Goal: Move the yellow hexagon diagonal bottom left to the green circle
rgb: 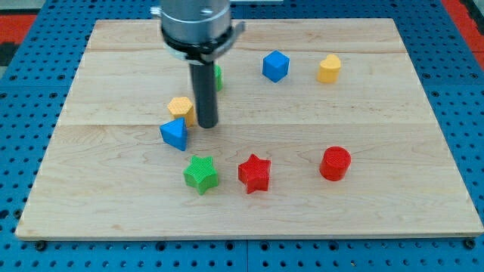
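Your rod has no jaws and holds nothing; my tip [206,124] rests on the board [378,98] just at the right side of the yellow hexagon [180,109], touching it or very nearly so; you cannot quite tell which, since the rod is so close to that edge. The hexagon lies toward the view's left of the tip; the green circle [218,77] sits up and to the right of the hexagon, mostly hidden behind the rod. So the hexagon is already roughly down-left of the circle, though close to it; a push from this side would carry it further left. Mind the blue triangle [174,134], which stands just below the hexagon and near touching it; a downward shove would likely drag that along too.
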Motion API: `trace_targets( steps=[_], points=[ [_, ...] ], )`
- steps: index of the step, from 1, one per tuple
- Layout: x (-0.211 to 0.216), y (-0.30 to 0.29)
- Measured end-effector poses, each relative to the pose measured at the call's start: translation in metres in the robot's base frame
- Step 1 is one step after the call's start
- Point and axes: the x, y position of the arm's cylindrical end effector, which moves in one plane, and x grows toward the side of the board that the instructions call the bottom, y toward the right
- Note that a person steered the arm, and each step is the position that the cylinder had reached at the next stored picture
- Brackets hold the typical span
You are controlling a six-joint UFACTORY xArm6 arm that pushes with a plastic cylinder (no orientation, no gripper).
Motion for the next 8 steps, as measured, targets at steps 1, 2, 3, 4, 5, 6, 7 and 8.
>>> trace_targets(
  steps=[1, 2, 3, 4, 5, 6, 7, 8],
  points=[
    [0.013, -0.051],
    [0.025, -0.06],
    [0.02, -0.061],
    [0.022, -0.119],
    [-0.004, -0.072],
    [-0.038, -0.034],
    [-0.005, 0.0],
    [-0.02, 0.063]
  ],
)
